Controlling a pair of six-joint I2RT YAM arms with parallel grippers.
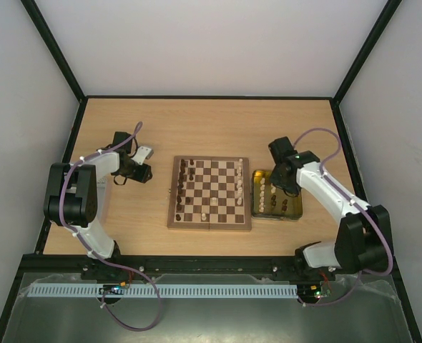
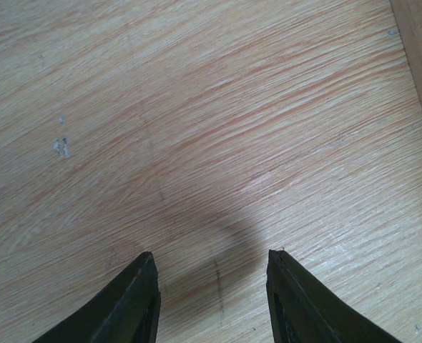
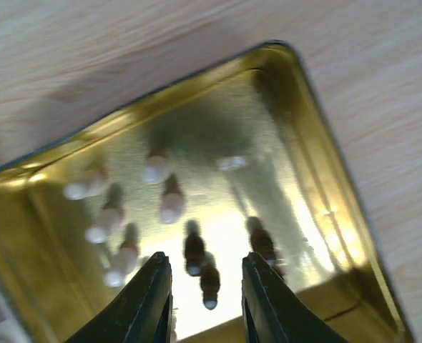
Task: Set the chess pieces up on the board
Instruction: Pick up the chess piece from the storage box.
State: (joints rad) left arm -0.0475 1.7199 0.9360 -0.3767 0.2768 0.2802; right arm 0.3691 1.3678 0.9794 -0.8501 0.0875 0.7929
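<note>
My left fingers [image 2: 129,304] are released and apart with nothing between them, hanging over bare, pale wood-grain bench [image 2: 197,107], well to the left of the square wooden chessboard [image 1: 209,226] of dark-brown and light-tan checks with a brown rim. My right fingers [image 3: 145,300] are parted too and grip nothing. They are poised above the shiny gold-coloured metal tray [image 3: 318,171], and between their tips I look down on tiny turned wooden chess pieces [image 3: 194,250] on the tray floor. The dark brown ones sit almost directly under my fingertips, crowded close together, while the pale cream ones [image 3: 157,169] are scattered to the left and toward the far side. All are too blurred for me to tell their kinds. From above, the chessboard lies in the middle of the bench between my two arms. Dark pieces [image 1: 182,182] are lined along its left side and pale pieces [image 1: 239,182] along its right, with the middle squares mostly bare. The tray lies just beside the chessboard's right edge. Its raised walls ring the loose pieces on every side, and my right wrist hangs over its far right part, hiding that corner in the top view.
</note>
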